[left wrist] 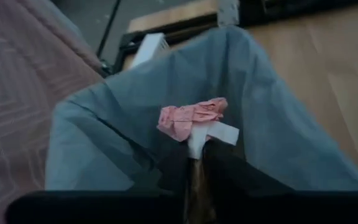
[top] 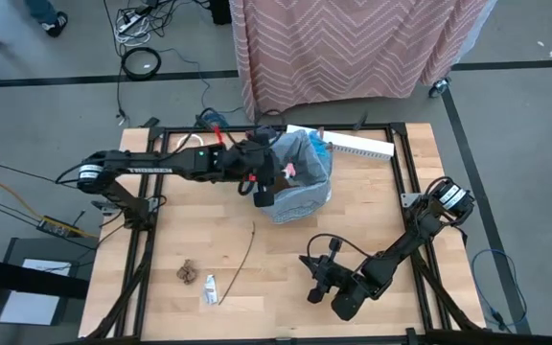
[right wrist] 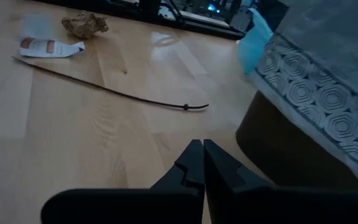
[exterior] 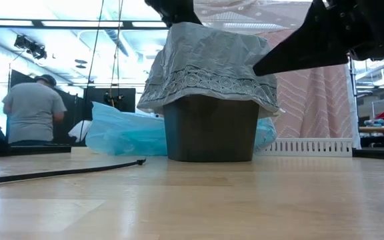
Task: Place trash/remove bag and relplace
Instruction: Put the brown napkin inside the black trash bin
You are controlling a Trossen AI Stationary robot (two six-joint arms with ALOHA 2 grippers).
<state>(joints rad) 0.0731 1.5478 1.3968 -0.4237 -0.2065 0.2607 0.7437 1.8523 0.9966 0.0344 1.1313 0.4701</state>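
Hovering over bag [top: 300, 177], L jaws slightly spread; R pressed together nr stick [top: 241, 254].

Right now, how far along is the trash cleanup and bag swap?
Early. Done: a pink wad and a white scrap have been brought over the grey bag. In hand: the left gripper sits over the bag's mouth, apparently just releasing. Left: the thin stick, brown paper wad and small white tube remain on the table; the bag is not yet swapped. The right gripper waits shut.
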